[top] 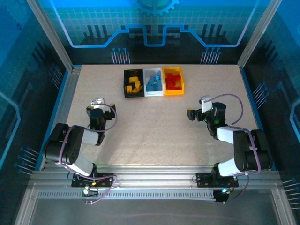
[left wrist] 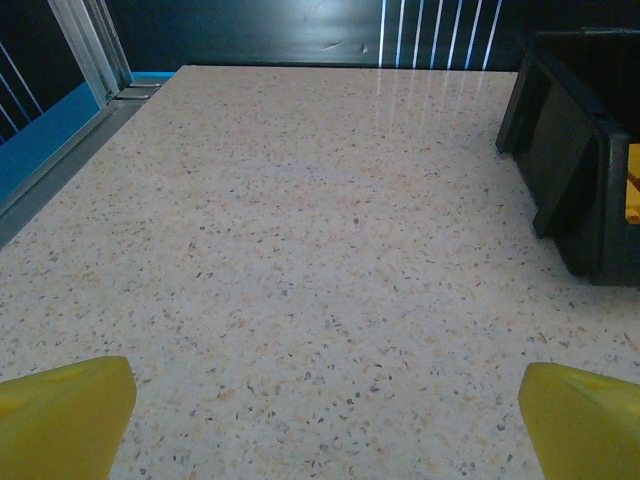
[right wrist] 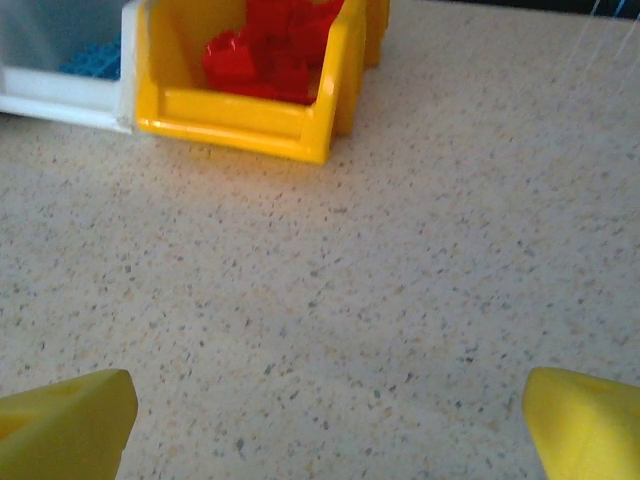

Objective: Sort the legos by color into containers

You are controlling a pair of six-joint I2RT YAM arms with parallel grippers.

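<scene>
A: Left tool?
B: Left tool has its jaws spread wide, nothing between the yellow fingers. It sits low over the speckled counter, on the near left side. The black container is ahead on its right, well apart.
A: Right one?
B: Right tool is spread wide too and holds nothing. It's on the near right side and faces the yellow-orange container, with a stretch of counter between them.
A: Where are the containers?
B: In a row at the far middle of the counter, touching side by side: black on the left, white container in the middle, yellow-orange on the right.
A: Legos?
B: All in the containers. Yellow-orange legos are in the black one, blue legos in the white one, red legos in the yellow-orange one. The piles are too jumbled for a count.
</scene>
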